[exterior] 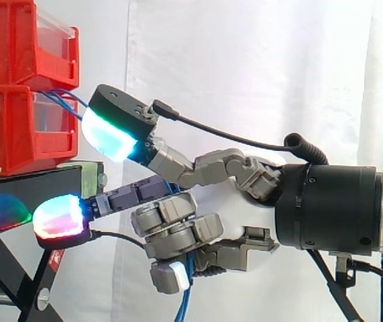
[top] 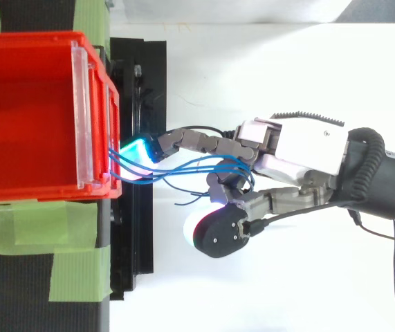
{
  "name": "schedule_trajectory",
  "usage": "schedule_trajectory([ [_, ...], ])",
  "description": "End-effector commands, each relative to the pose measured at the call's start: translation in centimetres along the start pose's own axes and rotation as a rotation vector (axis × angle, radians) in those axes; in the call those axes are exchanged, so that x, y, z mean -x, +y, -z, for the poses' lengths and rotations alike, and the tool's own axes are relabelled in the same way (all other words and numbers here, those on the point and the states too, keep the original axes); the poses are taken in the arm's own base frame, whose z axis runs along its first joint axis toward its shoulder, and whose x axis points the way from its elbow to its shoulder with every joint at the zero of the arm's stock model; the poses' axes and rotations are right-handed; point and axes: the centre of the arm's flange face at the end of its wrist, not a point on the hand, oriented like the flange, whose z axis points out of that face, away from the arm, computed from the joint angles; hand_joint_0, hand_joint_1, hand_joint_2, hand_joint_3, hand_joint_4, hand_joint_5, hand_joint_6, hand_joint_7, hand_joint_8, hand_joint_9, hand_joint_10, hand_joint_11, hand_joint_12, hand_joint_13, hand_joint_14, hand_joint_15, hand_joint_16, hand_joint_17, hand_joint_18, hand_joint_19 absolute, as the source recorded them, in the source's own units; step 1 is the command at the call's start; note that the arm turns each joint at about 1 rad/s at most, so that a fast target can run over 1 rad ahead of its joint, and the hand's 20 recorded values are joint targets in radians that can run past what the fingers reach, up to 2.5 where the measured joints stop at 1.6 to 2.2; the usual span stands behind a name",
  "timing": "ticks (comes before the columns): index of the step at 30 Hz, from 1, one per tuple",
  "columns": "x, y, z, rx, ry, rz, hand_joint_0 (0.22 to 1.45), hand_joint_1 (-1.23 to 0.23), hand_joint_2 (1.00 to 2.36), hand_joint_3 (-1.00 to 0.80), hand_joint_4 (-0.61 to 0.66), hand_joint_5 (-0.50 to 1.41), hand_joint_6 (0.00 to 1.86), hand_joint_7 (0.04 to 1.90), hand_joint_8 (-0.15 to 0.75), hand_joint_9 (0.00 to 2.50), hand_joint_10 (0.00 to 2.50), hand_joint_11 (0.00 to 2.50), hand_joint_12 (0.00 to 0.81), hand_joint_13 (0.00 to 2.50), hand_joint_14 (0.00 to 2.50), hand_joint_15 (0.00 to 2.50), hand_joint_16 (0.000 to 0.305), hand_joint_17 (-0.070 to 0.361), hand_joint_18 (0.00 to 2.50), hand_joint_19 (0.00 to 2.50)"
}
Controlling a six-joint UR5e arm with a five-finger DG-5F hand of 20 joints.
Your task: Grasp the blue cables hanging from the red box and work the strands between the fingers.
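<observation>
Cables: the blue cables [top: 183, 166] leave the front lip of the red box [top: 38, 117] as several loose strands; they run to the middle fingers and, in the side view, hang on below them
Grip: the middle fingers [exterior: 178, 225] of the hand [top: 308, 145] are curled over the strands and seem to clamp them, though the strands are partly hidden inside the curl
Straight fingers: two reach past the curl toward the box; the upper one's cyan-green pad [exterior: 111, 137] sits just beside the lip where the cables come out; the lower one's red-blue pad [exterior: 60, 218] is near the edge of the black stand [exterior: 30, 184]
Box: a second red box is stacked on it in the side view
Around: green tape [top: 38, 228] beside the box; white curtain [exterior: 245, 67] behind the hand
</observation>
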Motion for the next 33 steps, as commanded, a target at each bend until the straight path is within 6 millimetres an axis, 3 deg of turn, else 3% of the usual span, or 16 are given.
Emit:
schedule_trajectory([
  [1, 0.01, 0.00, 0.00, 0.000, 0.000, 0.000, 0.79, -0.53, 1.00, -1.00, 0.32, -0.06, 0.01, 0.75, 0.419, 0.82, 1.57, 1.70, 0.470, 1.07, 1.71, 1.38, 0.070, 0.159, 1.38, 1.08],
  [6, 0.10, 0.00, -0.02, 0.000, -0.002, 0.000, 0.79, -0.53, 1.00, -1.00, 0.33, -0.05, 0.01, 0.75, 0.417, 0.76, 2.13, 1.78, 0.473, 1.02, 2.16, 1.37, 0.069, 0.154, 1.46, 1.20],
  [9, 0.10, 0.00, -0.02, 0.000, -0.002, 0.000, 0.79, -0.53, 1.00, -1.00, 0.33, -0.03, 0.01, 0.76, 0.423, 0.72, 2.44, 1.88, 0.472, 1.00, 2.44, 1.38, 0.067, 0.150, 1.57, 1.43],
  [15, 0.10, 0.00, -0.02, 0.000, -0.002, 0.000, 0.79, -0.54, 1.00, -1.00, 0.35, 0.00, 0.01, 0.77, 0.441, 0.75, 2.50, 2.04, 0.488, 1.03, 2.50, 1.50, 0.071, 0.159, 1.86, 1.90],
  [21, 0.10, 0.01, -0.04, 0.001, -0.002, 0.001, 0.79, -0.54, 1.00, -1.00, 0.37, 0.02, 0.01, 0.79, 0.454, 0.78, 2.50, 2.23, 0.537, 1.12, 2.50, 1.58, 0.078, 0.176, 1.91, 1.66],
  [22, 0.18, 0.02, -0.07, 0.003, -0.003, 0.002, 0.79, -0.54, 1.00, -1.00, 0.37, 0.02, 0.01, 0.79, 0.458, 0.79, 2.50, 2.28, 0.551, 1.16, 2.50, 1.60, 0.242, 0.182, 1.94, 1.56],
  [28, 0.09, 0.05, -0.08, 0.005, -0.003, 0.003, 0.79, -0.54, 1.00, -1.00, 0.40, 0.06, 0.01, 0.79, 0.511, 0.95, 2.50, 2.50, 0.659, 1.47, 2.50, 1.72, 0.237, 0.177, 2.07, 1.04],
  [33, 0.09, 0.05, -0.08, 0.005, -0.003, 0.002, 0.78, -0.54, 1.00, -1.00, 0.41, 0.09, 0.01, 0.79, 0.544, 1.11, 2.50, 2.50, 0.676, 1.65, 2.50, 1.67, 0.232, 0.174, 2.21, 0.84],
])
